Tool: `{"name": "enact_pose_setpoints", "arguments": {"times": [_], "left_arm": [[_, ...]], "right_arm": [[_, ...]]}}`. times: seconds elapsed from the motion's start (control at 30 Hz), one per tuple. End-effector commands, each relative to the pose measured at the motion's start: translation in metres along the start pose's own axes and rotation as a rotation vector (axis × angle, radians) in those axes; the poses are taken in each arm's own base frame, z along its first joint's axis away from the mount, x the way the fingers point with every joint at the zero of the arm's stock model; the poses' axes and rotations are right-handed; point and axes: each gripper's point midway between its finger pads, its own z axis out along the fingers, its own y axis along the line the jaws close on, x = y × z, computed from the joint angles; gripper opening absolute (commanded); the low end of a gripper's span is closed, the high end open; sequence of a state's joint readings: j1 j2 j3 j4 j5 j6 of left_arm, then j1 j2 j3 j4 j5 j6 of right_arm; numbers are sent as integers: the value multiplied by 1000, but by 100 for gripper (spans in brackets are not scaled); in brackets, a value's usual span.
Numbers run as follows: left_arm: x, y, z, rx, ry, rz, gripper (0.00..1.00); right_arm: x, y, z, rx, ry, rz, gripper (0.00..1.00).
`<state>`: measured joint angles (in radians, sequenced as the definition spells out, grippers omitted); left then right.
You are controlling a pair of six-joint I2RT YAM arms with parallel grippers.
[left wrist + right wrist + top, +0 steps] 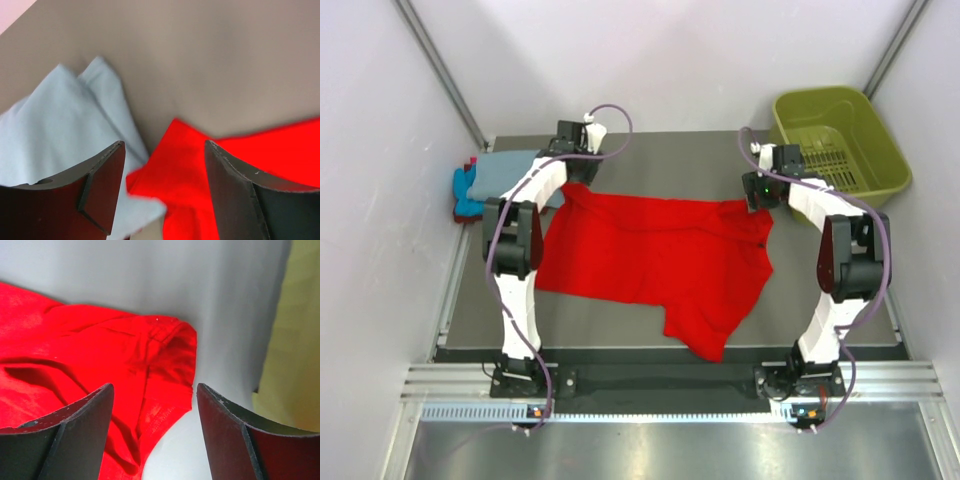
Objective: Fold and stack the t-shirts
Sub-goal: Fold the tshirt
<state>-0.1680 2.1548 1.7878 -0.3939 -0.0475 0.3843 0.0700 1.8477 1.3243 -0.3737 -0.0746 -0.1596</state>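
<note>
The bright red t-shirt point(650, 260) lies spread and rumpled across the middle of the table, one part trailing toward the near edge. A folded grey-blue t-shirt point(505, 172) rests on a turquoise one point(465, 192) at the far left. My left gripper point(572, 160) hovers open over the red shirt's far left corner point(190, 170), right beside the grey-blue cloth point(60, 130), with nothing held between its fingers point(164, 150). My right gripper point(760, 195) is open above the red shirt's far right corner point(165, 350), and its jaws point(155, 390) are empty.
An olive-green plastic basket point(840, 140) stands at the far right corner, and its wall point(295, 340) shows close to the right gripper. Grey table surface point(670, 160) lies behind the red shirt. White walls close in on both sides.
</note>
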Motion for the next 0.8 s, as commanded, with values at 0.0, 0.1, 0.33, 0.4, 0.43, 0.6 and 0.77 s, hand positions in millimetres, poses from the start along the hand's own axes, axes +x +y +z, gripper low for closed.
{"name": "enact_pose_setpoints", "arguments": {"times": [0.0, 0.1, 0.33, 0.4, 0.43, 0.6, 0.77], "left_arm": [[-20, 8, 11, -41, -25, -18, 69], [-21, 12, 24, -62, -20, 2, 67], [-13, 11, 34, -56, 21, 26, 61], [-8, 9, 36, -49, 35, 32, 61], [-6, 7, 37, -42, 43, 33, 60], [12, 0, 34, -15, 93, 33, 57], [28, -8, 34, 6, 128, 34, 56]], "right_arm": [[-24, 4, 4, -16, -56, -3, 67], [-23, 5, 8, -24, -51, 0, 67], [-22, 6, 12, -30, -44, 6, 67], [-23, 6, 13, -32, -46, 8, 66], [-21, 6, 14, -33, -40, 11, 66], [-26, 4, 15, -26, -48, 6, 66], [-25, 5, 17, -27, -42, 7, 66]]}}
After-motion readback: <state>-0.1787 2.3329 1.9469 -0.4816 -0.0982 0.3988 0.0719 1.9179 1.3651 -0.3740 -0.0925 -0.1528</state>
